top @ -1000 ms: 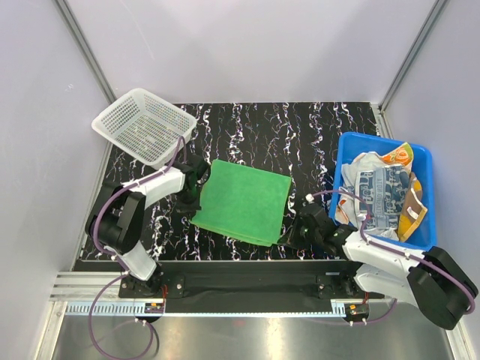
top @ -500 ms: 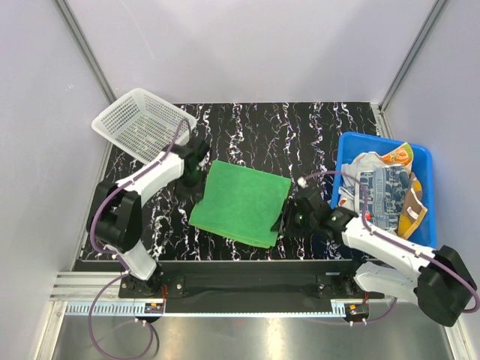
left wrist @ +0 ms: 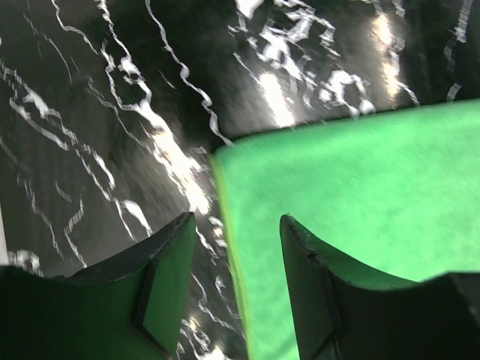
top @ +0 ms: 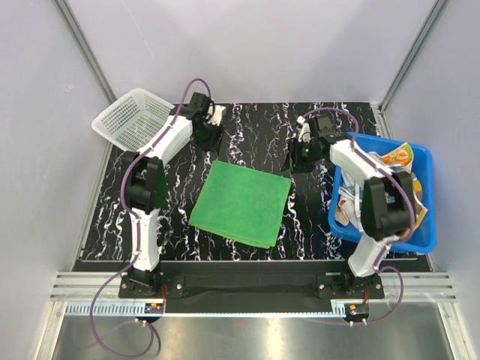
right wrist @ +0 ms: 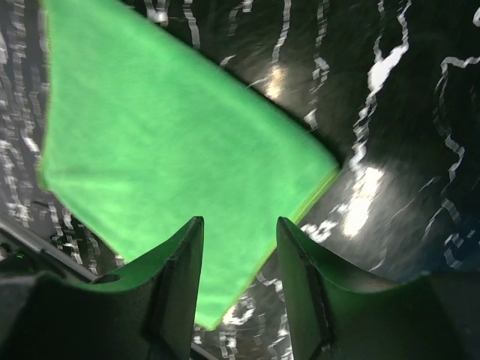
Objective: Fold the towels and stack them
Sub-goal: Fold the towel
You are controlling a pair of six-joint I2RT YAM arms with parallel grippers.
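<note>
The green towel point(top: 241, 202) lies flat on the tabletop point(top: 255, 124); left hand point(left wrist: 236, 225) and right hand point(right wrist: 238, 225) hover open, empty.

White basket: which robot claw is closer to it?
Left. The left claw hangs just right of the white basket; the right claw is across the table beside the blue tub.

green towel point(left wrist: 360, 195) cropped in both wrist views; tabletop point(left wrist: 90, 112) blurred
</note>
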